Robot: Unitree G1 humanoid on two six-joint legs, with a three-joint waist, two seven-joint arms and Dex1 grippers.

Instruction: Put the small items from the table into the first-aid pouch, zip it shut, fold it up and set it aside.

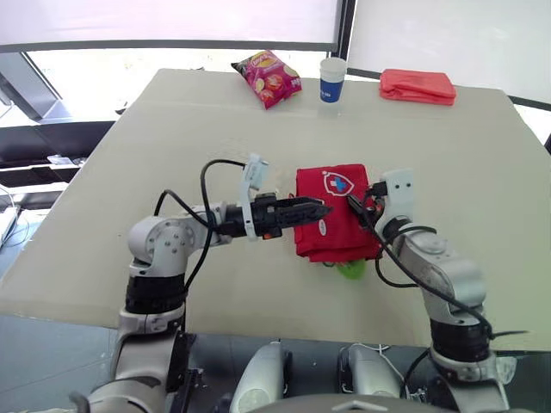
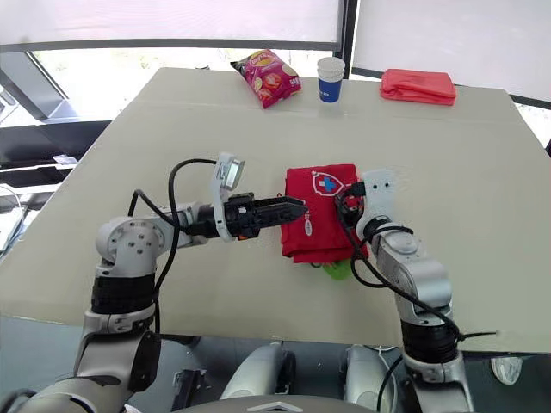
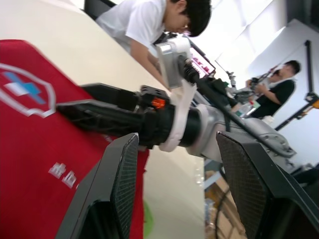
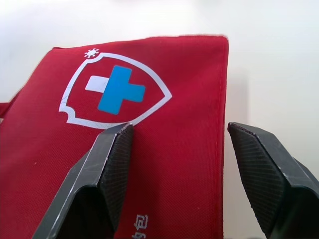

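Observation:
The red first-aid pouch (image 1: 331, 194) lies folded on the table, its white shield and blue cross facing up. A green item (image 1: 350, 268) pokes out from under its near edge. My left gripper (image 1: 314, 209) reaches in from the left and hovers over the pouch's left half; the left wrist view shows its fingers (image 3: 119, 169) open above the red fabric (image 3: 30, 149). My right gripper (image 1: 360, 206) sits at the pouch's right edge. In the right wrist view its open fingers (image 4: 112, 159) straddle the pouch's right border (image 4: 164, 164). Nothing is held.
At the table's far edge lie a pink snack bag (image 1: 268, 77), a blue and white paper cup (image 1: 332, 80) and a coral-red folded cloth (image 1: 418, 86). Two people (image 3: 144, 25) appear beyond the table in the left wrist view.

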